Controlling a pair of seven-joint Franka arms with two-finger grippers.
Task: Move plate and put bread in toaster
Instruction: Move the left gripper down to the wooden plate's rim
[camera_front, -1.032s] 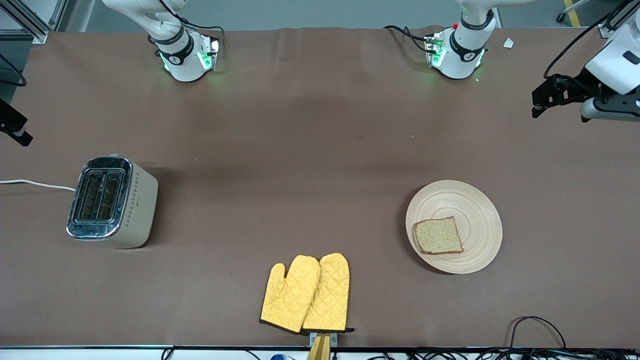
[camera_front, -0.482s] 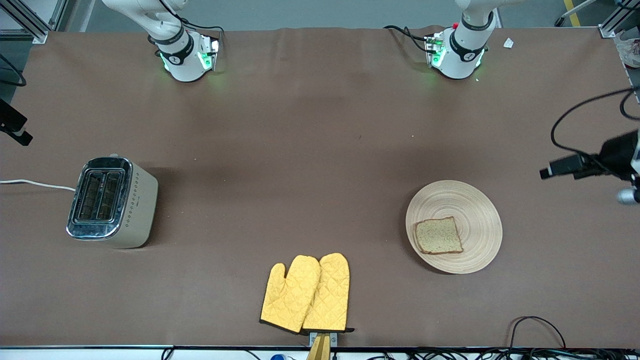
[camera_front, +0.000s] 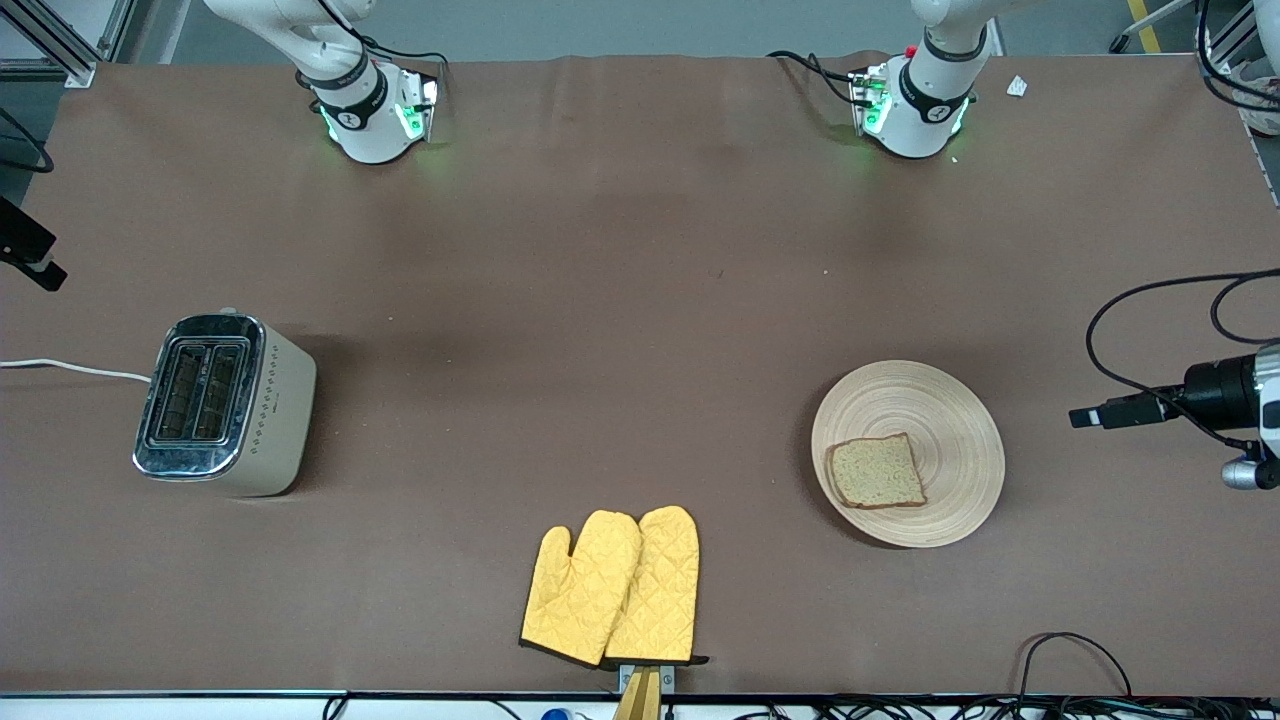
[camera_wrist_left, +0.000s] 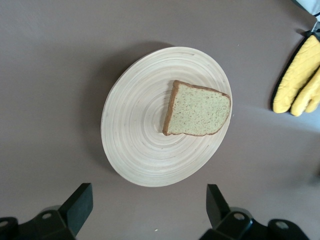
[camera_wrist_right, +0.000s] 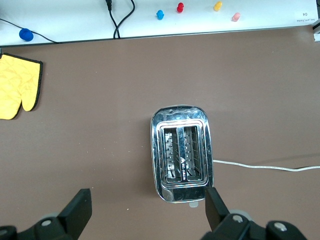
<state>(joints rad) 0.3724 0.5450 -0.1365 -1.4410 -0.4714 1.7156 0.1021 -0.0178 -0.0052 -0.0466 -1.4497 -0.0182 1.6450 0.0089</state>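
Observation:
The round beige wooden plate (camera_front: 950, 420) lies toward the left arm's end of the table, with the brown bread slice (camera_front: 877, 472) flat on its nearer part. Both show in the left wrist view: plate (camera_wrist_left: 135, 130), bread (camera_wrist_left: 197, 110). My left gripper (camera_wrist_left: 148, 210) is open and empty, up over bare table beside the plate's rim; its fingers and wrist (camera_front: 1215, 392) show at the front view's edge. The beige toaster (camera_front: 225, 405) with a chrome top stands toward the right arm's end, slots empty. My right gripper (camera_wrist_right: 147, 207) is open and empty, high over the toaster (camera_wrist_right: 182, 152).
A pair of yellow oven mitts (camera_front: 612, 588) lies near the table's front edge, midway between toaster and plate. The toaster's white cord (camera_front: 70, 368) runs off the table's end. Black cables (camera_front: 1075, 655) loop at the front edge near the plate.
The left arm's hand has swung along its end of the table to level with the plate. Plate, bread, toaster and right arm have not moved.

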